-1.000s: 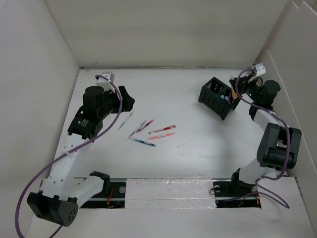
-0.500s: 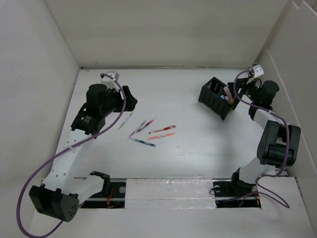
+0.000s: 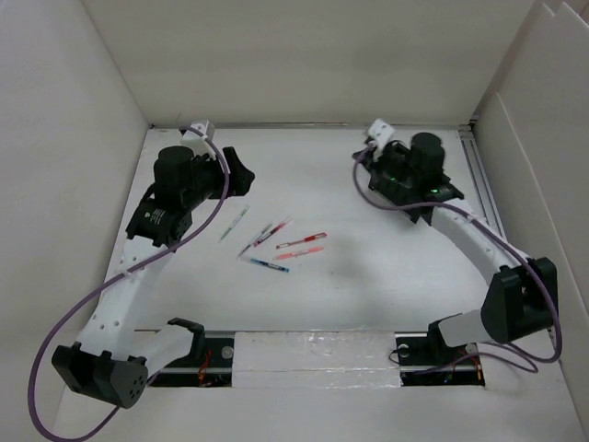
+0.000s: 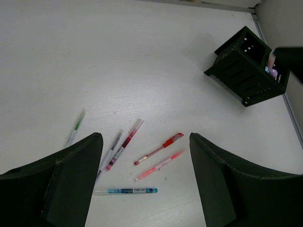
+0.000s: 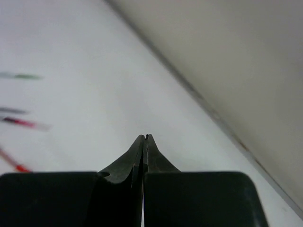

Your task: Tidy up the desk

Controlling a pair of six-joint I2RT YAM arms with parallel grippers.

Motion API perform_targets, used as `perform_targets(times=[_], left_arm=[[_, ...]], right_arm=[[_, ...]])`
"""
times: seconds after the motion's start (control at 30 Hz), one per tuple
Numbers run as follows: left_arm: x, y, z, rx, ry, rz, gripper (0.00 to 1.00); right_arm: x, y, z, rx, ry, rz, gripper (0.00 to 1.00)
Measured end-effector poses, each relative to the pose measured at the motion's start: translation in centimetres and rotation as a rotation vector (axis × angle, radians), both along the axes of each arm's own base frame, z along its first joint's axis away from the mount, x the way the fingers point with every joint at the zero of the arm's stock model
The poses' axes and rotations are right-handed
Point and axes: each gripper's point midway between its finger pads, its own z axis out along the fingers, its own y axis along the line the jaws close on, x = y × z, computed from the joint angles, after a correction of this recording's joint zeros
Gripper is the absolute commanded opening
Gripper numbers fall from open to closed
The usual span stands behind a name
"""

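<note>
The desk (image 3: pixel 368 285) is a white tabletop with white panel walls. Several pens lie loose left of its middle: a green one (image 3: pixel 235 223), a dark red one (image 3: pixel 272 229), a red one (image 3: pixel 302 241), a pink one (image 3: pixel 299 252) and a blue one (image 3: pixel 267 265). My left gripper (image 3: pixel 241 175) hangs open and empty behind them; in the left wrist view (image 4: pixel 145 135) the pens lie between its fingers (image 4: pixel 71 179), well below. My right gripper (image 3: pixel 361 164) is shut and empty and points left above the desk (image 5: pixel 144 137).
A black slotted organizer box (image 4: pixel 244 66) stands at the back right with small items in it. In the top view my right arm (image 3: pixel 414 175) covers most of it. Walls close the back and both sides.
My right arm has swung left from beside the right wall to above the organizer box. My left gripper has shifted slightly toward the back.
</note>
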Motion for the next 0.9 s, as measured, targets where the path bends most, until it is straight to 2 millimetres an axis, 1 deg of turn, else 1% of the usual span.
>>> perform_targets(times=[0.07,0.1,0.13,0.17,0.2,0.27,0.3,0.37,0.4,0.43,0.57,0.63,0.7,0.77,0.8,0.9], left_arm=[[-0.2,0.3,1.2,-0.018,-0.009,0.025,0.7],[-0.3,0.4,2.1,-0.031,-0.023,0.037,0.69],[-0.4,0.6,3.4,-0.046,-0.044,0.049,0.69],[-0.6,0.7,4.7,-0.062,-0.069,0.059,0.69],[-0.8,1.0,6.6,-0.083,-0.108,0.073,0.69],[-1.5,1.4,10.4,-0.127,-0.188,0.092,0.69],[-2.1,1.6,12.5,-0.155,-0.233,0.1,0.69],[-3.4,2.1,16.2,-0.211,-0.318,0.107,0.69],[-4.2,2.2,17.6,-0.239,-0.354,0.108,0.69],[-4.7,2.4,18.6,-0.259,-0.377,0.107,0.69],[-6.4,2.7,21.0,-0.322,-0.432,0.105,0.69],[-6.6,2.7,21.4,-0.338,-0.438,0.103,0.69],[-6.6,2.5,21.4,-0.347,-0.43,0.099,0.69],[-6.3,2.3,21.3,-0.352,-0.417,0.097,0.69],[-6.1,2.2,21.2,-0.353,-0.41,0.097,0.69],[-5.6,1.7,21.3,-0.357,-0.399,0.085,0.69]], right_arm=[[-1.5,5.0,-2.6,-0.084,0.054,0.107,0.0],[-2.4,7.3,-4.2,-0.128,0.083,0.159,0.0],[-3.2,9.3,-5.9,-0.173,0.116,0.204,0.0],[-4.0,11.0,-7.5,-0.216,0.145,0.247,0.01],[-4.6,12.4,-8.9,-0.253,0.17,0.282,0.06],[-5.8,14.7,-11.9,-0.34,0.227,0.351,0.12],[-5.9,15.9,-12.8,-0.377,0.246,0.381,0.19],[-5.8,18.7,-14.0,-0.448,0.256,0.443,0.27],[-5.5,20.0,-14.3,-0.473,0.251,0.469,0.33],[-5.1,21.6,-14.4,-0.498,0.235,0.494,0.35],[-4.3,27.0,-15.0,-0.593,0.172,0.577,0.44],[-4.0,29.5,-15.3,-0.632,0.141,0.609,0.47],[-4.0,31.6,-15.7,-0.659,0.109,0.638,0.49],[-4.3,33.0,-16.6,-0.694,0.097,0.663,0.52],[-4.4,33.5,-17.0,-0.706,0.092,0.671,0.56],[-5.1,34.1,-18.3,-0.737,0.092,0.695,0.61]])
